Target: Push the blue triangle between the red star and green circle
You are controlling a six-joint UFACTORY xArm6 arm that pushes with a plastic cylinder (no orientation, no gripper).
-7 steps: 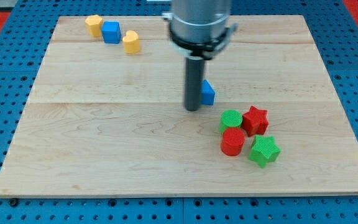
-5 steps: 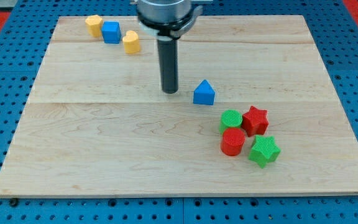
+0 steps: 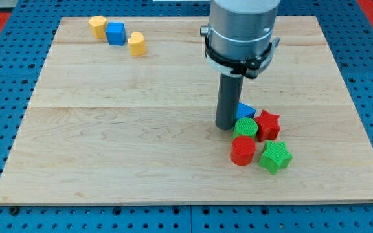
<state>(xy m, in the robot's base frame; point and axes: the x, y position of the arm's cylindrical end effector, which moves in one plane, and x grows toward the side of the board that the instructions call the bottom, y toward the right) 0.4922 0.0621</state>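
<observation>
1. Nearest to the view's bottom sits the green star (image 3: pixel 275 156), just down and to the view's right of the green circle (image 3: pixel 245 127). The red round block (image 3: pixel 243 150) touches the green circle from below.

2. The green circle is my landmark. The red star (image 3: pixel 267 124) sits tight against its right side, so there is almost no gap between them.

3. My tip (image 3: pixel 224 126) stands just to the left of the green circle, right beside it. I have no claw, only a rod, so nothing opens or shuts.

4. The blue triangle (image 3: pixel 245 110) sits just above the green circle, partly hidden behind my rod, and looks like it touches both the circle and the red star.

5. The triangle looks small, light and hard. I think it slides easily and can spin, so a push on a flat side works best.

6. Far up and to the left of the green circle sit two yellow blocks (image 3: pixel 98 26) (image 3: pixel 136 44) and a blue cube (image 3: pixel 115 32), well apart.

7. The board (image 3: pixel 109 149) has lots of bare wood left of the green circle, and its edges are far off.
</observation>
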